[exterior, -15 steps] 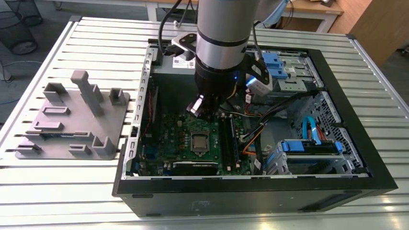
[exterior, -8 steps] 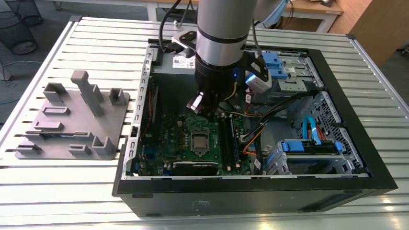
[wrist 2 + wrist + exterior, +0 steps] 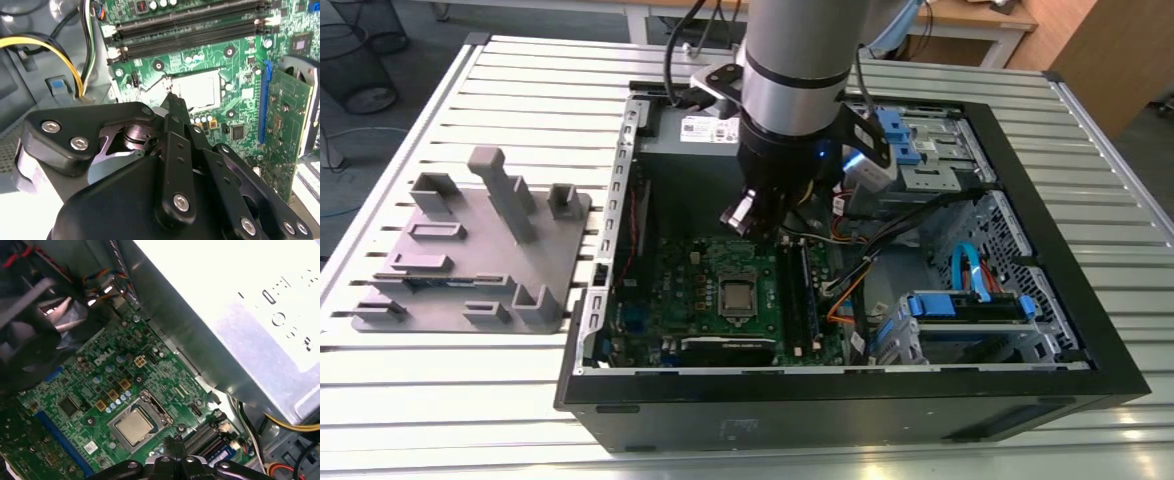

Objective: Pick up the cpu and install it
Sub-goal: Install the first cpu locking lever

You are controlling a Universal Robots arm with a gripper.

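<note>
Your claw hung inside the open computer case, low over the green motherboard, and look where the cpu was: already lying flat in its socket, square to the frame around it. In the second wrist view the chip sat just past the fingertips, right ahead of them and a little below, apart from them. The fingers read as drawn together to a narrow tip with nothing between them, so your claw was empty. The chip was square, so no long axis to line up on. Room was tight: the memory slots ran just beyond the socket, the graphics card stood off to one side, and the yellow cable bundle lay on the other. The grey plastic fixture sat on the worktop, well away outside the case.
</note>
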